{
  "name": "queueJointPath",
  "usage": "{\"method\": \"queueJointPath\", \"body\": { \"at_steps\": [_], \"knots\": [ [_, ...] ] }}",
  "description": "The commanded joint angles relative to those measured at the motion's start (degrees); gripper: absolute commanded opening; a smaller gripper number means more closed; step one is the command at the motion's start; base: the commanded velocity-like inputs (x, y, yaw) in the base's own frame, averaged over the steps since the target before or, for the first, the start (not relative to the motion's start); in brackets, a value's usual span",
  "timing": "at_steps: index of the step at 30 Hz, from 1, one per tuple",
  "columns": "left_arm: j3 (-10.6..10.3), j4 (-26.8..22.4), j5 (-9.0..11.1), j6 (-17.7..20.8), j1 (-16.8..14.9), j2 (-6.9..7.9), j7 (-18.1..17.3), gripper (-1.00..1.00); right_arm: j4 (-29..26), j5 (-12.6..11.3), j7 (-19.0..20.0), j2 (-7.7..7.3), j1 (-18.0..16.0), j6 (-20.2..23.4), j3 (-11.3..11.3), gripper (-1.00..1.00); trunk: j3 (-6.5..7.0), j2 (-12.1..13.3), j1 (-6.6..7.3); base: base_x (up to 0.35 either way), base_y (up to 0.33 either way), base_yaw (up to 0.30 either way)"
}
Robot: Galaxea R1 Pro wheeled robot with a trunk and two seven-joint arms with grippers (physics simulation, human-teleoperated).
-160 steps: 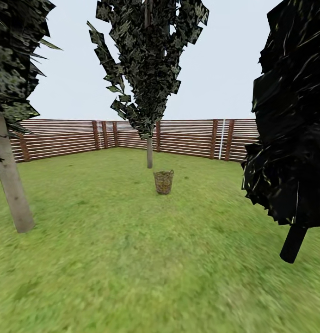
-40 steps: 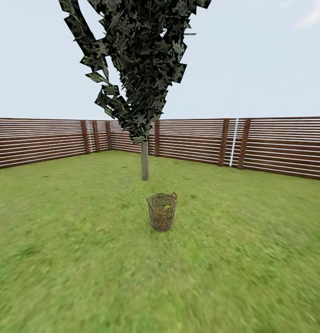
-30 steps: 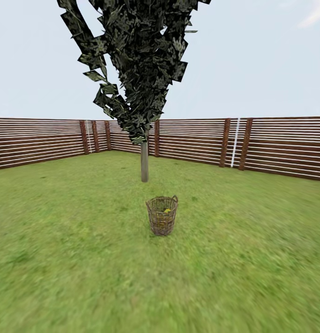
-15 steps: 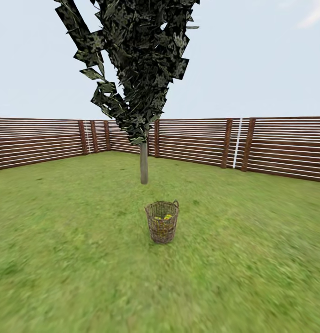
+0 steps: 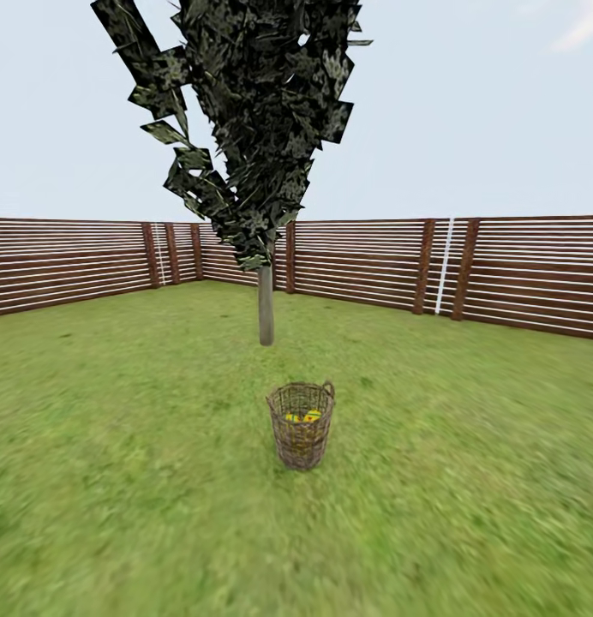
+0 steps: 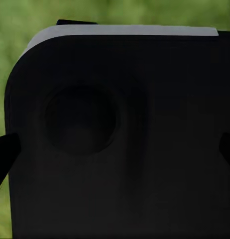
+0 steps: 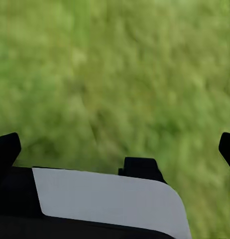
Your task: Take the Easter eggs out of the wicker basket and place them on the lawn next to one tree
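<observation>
- The wicker basket [image 5: 302, 425] stands upright on the lawn [image 5: 125, 480] straight ahead, well apart from the robot; the tree [image 5: 266, 304] with the pale trunk rises just behind it, near but not touching
- Yellow of the Easter eggs [image 5: 302, 416] shows inside the rim, so none looks taken out yet; the step in hand, as I judge it, is the drive up to the basket
- To do it well: hold the basket centred in the head view; stop with the rim within arm's reach but the base clear of the weave, so it is not knocked over; reach in from above
- This tree looks the handy choice for all three eggs
- Hard to make out: how many eggs there are, since only two yellow patches show and the weave hides the rest; their bands and dots are too small to read
- The left wrist view is blocked by a dark body [image 6: 120, 139]; the right wrist view looks down on blurred grass over a white panel [image 7: 105, 204]
- Dark tips sit at the edges of both wrist views, yet whether either claw is apart or together I cannot tell
</observation>
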State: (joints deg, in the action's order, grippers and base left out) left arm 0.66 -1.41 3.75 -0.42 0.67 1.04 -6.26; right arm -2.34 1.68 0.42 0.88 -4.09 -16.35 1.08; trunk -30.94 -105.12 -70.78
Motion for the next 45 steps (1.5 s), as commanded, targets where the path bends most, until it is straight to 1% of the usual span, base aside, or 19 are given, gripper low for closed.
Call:
{"method": "queueJointPath", "body": {
  "at_steps": [1, 45],
  "knots": [
    [0.0, -0.1, 0.4, 0.0, 0.0, 0.01, -0.2, 1.0, 0.1, 0.2, 0.0, 0.0, 0.0, -0.2, 0.1, 1.0, -0.05, 0.0, -0.03, 0.332, 0.0, 0.0],
    [0.0, -0.1, 0.5, 0.0, 0.0, 0.01, -0.2, 1.0, 0.1, 0.2, 0.1, 0.0, 0.0, -0.2, 0.1, 1.0, -0.05, 0.0, -0.03, 0.332, 0.0, 0.0]
  ]
}}
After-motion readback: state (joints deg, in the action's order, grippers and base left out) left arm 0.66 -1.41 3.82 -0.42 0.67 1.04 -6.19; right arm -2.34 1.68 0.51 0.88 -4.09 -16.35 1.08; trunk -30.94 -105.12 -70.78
